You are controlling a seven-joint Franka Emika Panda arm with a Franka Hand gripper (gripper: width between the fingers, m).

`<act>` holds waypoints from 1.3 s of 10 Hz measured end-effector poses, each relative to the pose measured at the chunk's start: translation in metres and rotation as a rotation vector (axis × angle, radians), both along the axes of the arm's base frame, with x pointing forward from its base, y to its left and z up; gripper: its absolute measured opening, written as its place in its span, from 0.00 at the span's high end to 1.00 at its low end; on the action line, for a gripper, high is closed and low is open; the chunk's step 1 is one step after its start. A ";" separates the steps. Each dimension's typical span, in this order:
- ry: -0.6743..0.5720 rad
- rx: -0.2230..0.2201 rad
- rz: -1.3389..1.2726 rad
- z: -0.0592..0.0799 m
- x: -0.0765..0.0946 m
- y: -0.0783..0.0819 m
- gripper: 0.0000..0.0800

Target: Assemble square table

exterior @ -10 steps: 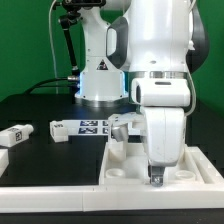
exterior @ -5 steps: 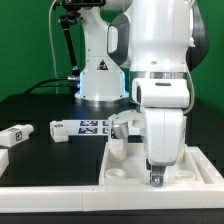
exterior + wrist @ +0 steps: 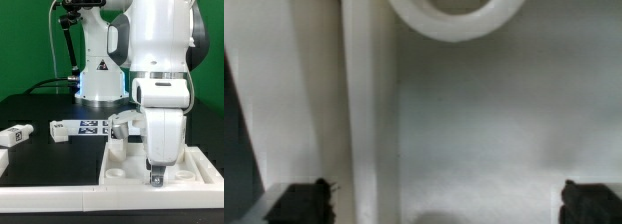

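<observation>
**Wrist view: fingers spread wide over the panel's rim**

The gripper [image 3: 446, 203] hangs low over the square table panel [image 3: 491, 110]; its two dark fingertips [image 3: 304, 200] stand wide apart and hold nothing; the panel's raised rim [image 3: 370, 120] runs between them, closer to one tip than the other; whether the tips touch the plastic I cannot tell; a round recess [image 3: 455, 15] sits in the panel further along that rim. In the exterior view the panel lies flat on the black table [image 3: 50, 160], with the arm standing directly over it; a leg post [image 3: 15, 133] lies well apart from the panel, toward the exterior view's left; the marker board [image 3: 85, 127] lies just beyond the panel's far corner on that same side.

The panel looks stiff, smooth and probably light for its breadth; the flat face offers no purchase, so the rim seems the place to pinch; taken at one edge it would likely tip or swing, and the slick plastic may slip under a weak squeeze.
</observation>
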State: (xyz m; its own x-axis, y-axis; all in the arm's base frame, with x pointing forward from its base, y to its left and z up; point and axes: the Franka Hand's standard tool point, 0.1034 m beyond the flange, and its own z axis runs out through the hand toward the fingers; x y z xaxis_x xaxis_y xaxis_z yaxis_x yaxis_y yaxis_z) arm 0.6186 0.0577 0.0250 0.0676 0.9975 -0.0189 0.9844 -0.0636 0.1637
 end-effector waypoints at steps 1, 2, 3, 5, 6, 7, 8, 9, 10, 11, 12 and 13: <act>0.002 -0.001 -0.001 0.001 0.000 -0.001 0.19; 0.012 -0.009 -0.009 0.015 0.001 -0.006 0.19; 0.008 -0.014 -0.020 0.031 0.000 -0.014 0.19; -0.024 -0.023 -0.101 0.085 0.005 -0.035 0.19; -0.049 -0.020 -0.112 0.095 0.003 -0.040 0.19; -0.043 -0.009 -0.165 0.090 0.000 -0.039 0.19; -0.046 0.007 -0.252 0.089 0.001 -0.038 0.19; -0.050 0.020 -0.321 0.089 0.001 -0.039 0.19; -0.052 0.032 -0.386 0.089 0.001 -0.038 0.19; -0.052 0.040 -0.437 0.089 0.000 -0.039 0.19; -0.047 0.047 -0.506 0.091 -0.004 -0.043 0.19; -0.038 0.054 -0.571 0.097 -0.011 -0.053 0.19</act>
